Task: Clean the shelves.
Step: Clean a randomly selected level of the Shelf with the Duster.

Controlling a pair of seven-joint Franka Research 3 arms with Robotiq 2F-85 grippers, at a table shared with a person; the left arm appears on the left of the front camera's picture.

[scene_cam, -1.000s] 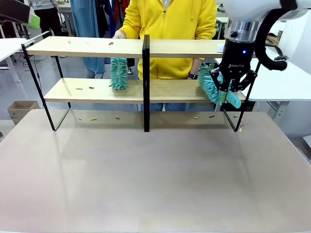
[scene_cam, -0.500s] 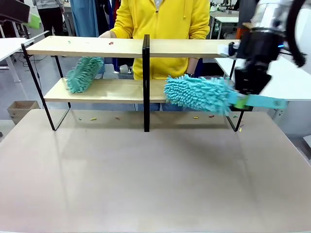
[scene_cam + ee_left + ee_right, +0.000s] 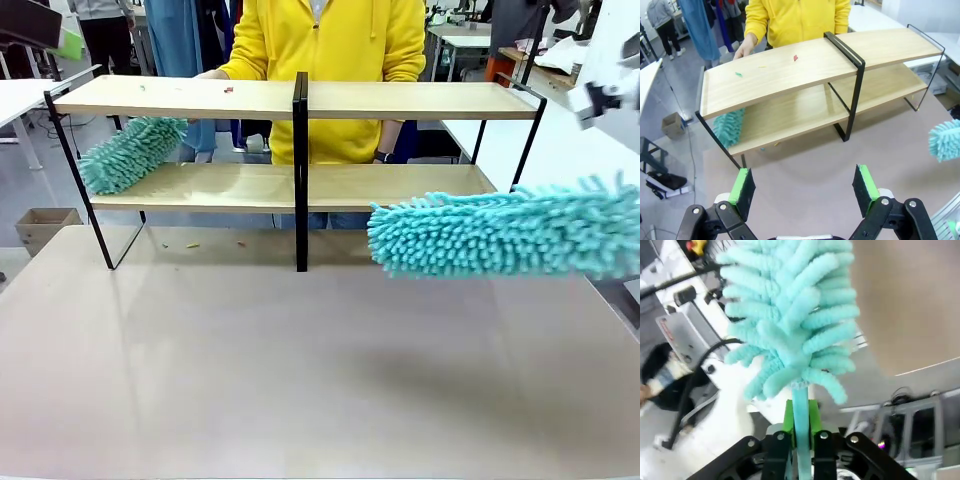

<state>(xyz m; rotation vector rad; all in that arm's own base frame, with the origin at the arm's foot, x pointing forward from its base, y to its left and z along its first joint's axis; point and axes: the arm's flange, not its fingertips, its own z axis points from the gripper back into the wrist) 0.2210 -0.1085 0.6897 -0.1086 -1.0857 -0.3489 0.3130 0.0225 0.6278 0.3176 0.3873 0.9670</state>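
Note:
The shelves (image 3: 300, 98) stand across the far side of the table, two wooden boards in a black frame, also seen from above in the left wrist view (image 3: 790, 75). My right gripper (image 3: 801, 432) is shut on the handle of a teal fluffy duster (image 3: 790, 315). That duster's head (image 3: 500, 235) hangs level over the table, in front of the lower right bay and clear of it. A person in a yellow hoodie holds a second teal duster (image 3: 130, 152) at the left end of the lower board. High above the table's near side, my left gripper (image 3: 804, 185) is open and holds nothing.
Small red (image 3: 795, 58) and green (image 3: 738, 74) scraps lie on the top board near the person's hand (image 3: 745, 50). A few crumbs (image 3: 192, 245) lie on the table under the left bay. White tables stand to the right (image 3: 560, 150).
My right arm has swung its duster out of the lower right bay, forward and to the right over the table. The person's duster has swept left along the lower board to its end.

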